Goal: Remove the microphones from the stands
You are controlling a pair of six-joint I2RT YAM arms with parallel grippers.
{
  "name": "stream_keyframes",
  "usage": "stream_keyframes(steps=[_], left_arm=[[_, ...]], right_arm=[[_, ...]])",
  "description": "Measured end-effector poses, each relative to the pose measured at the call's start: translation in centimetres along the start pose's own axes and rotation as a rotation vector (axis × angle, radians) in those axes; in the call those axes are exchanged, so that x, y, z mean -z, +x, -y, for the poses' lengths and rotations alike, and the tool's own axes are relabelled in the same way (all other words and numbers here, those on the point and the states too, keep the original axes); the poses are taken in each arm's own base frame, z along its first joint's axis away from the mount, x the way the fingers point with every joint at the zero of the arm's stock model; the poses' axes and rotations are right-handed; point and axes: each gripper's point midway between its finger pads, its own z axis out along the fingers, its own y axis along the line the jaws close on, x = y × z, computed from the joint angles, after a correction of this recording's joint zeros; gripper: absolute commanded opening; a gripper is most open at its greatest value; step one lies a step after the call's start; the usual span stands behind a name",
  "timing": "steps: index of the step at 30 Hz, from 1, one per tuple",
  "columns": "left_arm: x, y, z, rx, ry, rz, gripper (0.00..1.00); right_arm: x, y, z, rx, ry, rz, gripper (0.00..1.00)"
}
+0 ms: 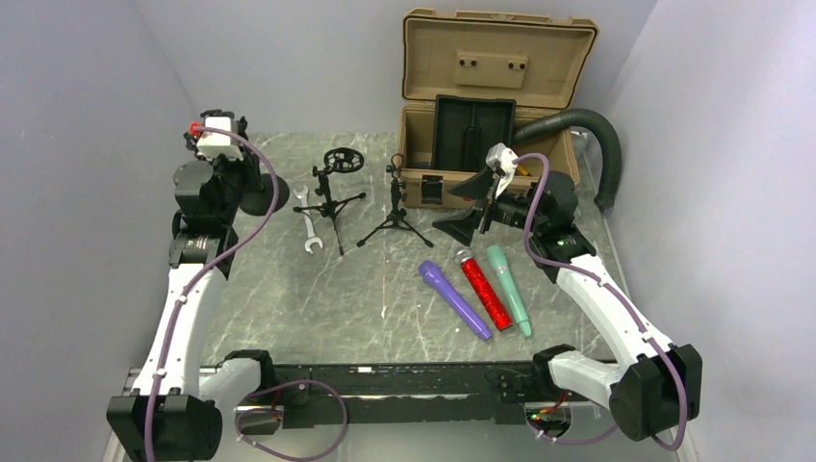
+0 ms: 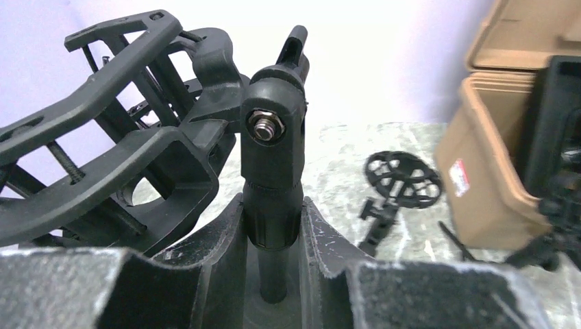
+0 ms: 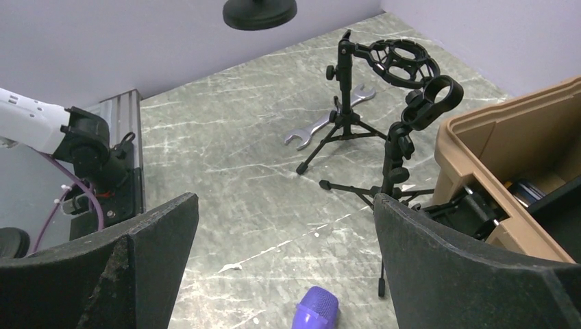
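My left gripper (image 2: 274,214) is shut on the black post of a round-based stand (image 2: 273,157) at the back left of the table. The black cradle (image 2: 116,157) at the stand's top shows no microphone in it. The same stand's base (image 1: 262,198) sits beside the left gripper (image 1: 241,183) in the top view. Three microphones lie flat on the table at centre right: purple (image 1: 454,299), red glitter (image 1: 484,291) and teal (image 1: 508,288). My right gripper (image 3: 284,205) hangs open above the purple microphone's head (image 3: 315,310), holding nothing.
Two black tripod stands are at mid-table, one with a shock mount (image 1: 332,188) and one with a clip (image 1: 395,207). A wrench (image 1: 308,226) lies beside them. An open tan case (image 1: 500,67) and a black hose (image 1: 589,125) fill the back right.
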Motion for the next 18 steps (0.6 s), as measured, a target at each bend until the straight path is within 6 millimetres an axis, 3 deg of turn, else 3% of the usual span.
stream_keyframes(steps=[9, 18], left_arm=[[-1.0, 5.6, -5.9, 0.07, -0.232, -0.056, 0.0], [-1.1, 14.0, -7.3, 0.21, -0.337, -0.184, 0.0]], right_arm=[[-0.1, 0.0, 0.1, -0.002, 0.0, 0.006, 1.0], [0.0, 1.1, 0.3, -0.019, 0.009, -0.006, 1.0]])
